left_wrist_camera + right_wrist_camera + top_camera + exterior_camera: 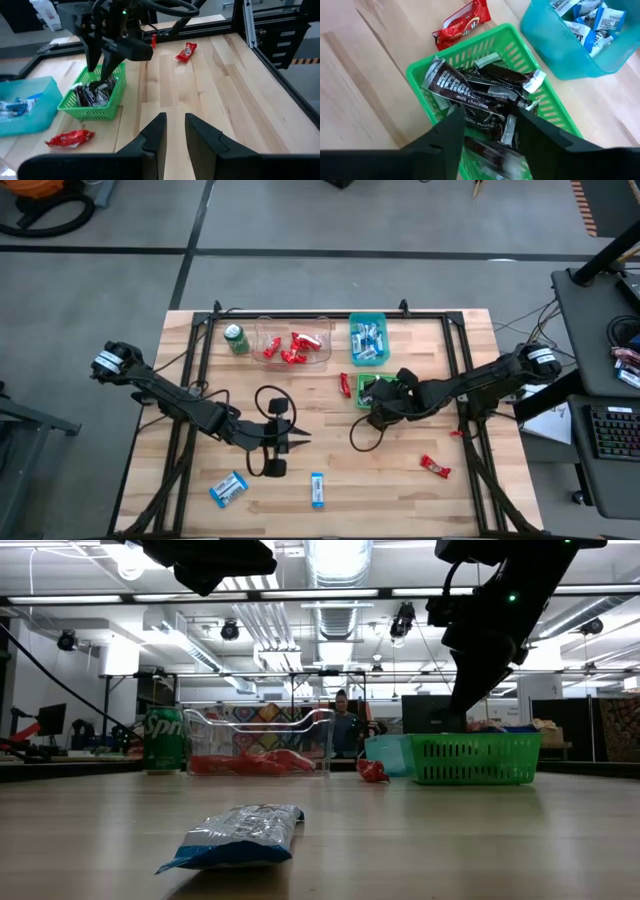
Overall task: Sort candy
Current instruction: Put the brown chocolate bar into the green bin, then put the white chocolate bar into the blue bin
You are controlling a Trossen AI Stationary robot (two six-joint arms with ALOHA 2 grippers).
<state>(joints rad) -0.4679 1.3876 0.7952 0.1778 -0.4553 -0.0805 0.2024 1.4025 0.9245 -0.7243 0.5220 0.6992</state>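
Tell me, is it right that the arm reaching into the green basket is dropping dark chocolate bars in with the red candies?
Not quite. The right end effector is over the green basket, but that holds only dark chocolate bars; the right wrist view shows it. A red candy lies outside.

1. "HERSHEY'S" is partly read, in pale block letters, on a dark brown candy wrapper (465,90) lying in the green basket (420,75); only the first letters are clearly made out.
2. "milk chocolate" is read in small white letters on that same wrapper, just under the brand name.
3. "ZERO SUGAR" is partly read on another dark wrapper (485,120) lying beneath the first in the same basket.
4. "Spri", the start of a brand name, is read in pale letters on the green drink can (165,739) standing on the table (480,840).
5. Print is seen on the red wrapper (462,22) beside the basket, but it cannot be read.
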